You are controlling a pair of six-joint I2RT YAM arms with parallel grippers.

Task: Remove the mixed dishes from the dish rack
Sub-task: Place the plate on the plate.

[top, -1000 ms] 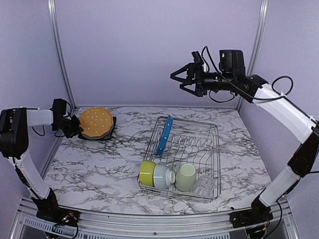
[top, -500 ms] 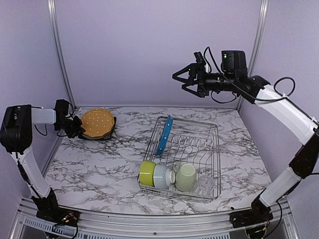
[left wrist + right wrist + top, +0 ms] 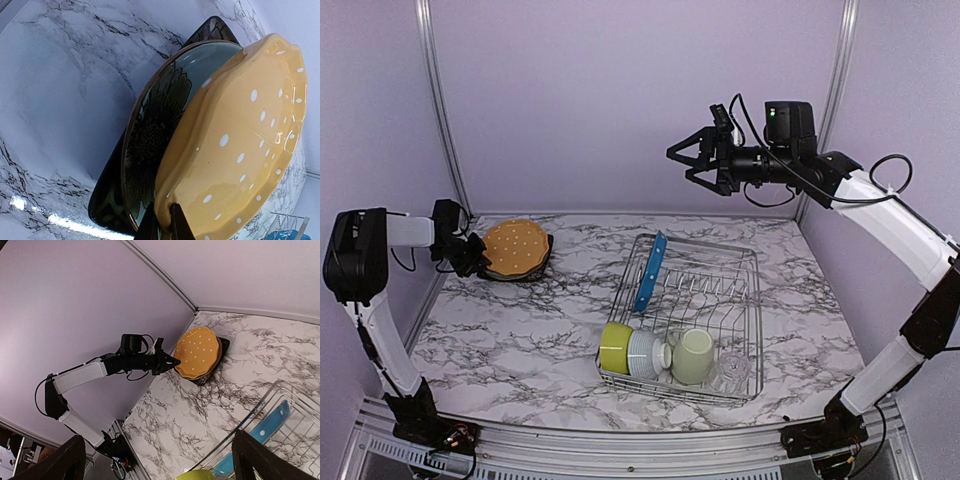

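Left hand [image 3: 472, 252] is shown pinched on the rim of the orange plate [image 3: 515, 245], which is tilted over the grey-green plate [image 3: 150, 125] and black plate [image 3: 107, 200] at the far-left corner of the desk [image 3: 520, 340]. Bare marble separates these from the dish rack [image 3: 720, 290]. Right hand [image 3: 692, 160], spread wide, is held high, shifted slightly rightward since the earlier frame.

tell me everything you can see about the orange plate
The orange plate is glossy, ceramic-looking, with white dots and a scalloped rim. It sits tilted at the far-left corner of the table, its edge pinched by the shut left gripper, leaning on a grey-green flower-patterned plate that lies over a black plate.
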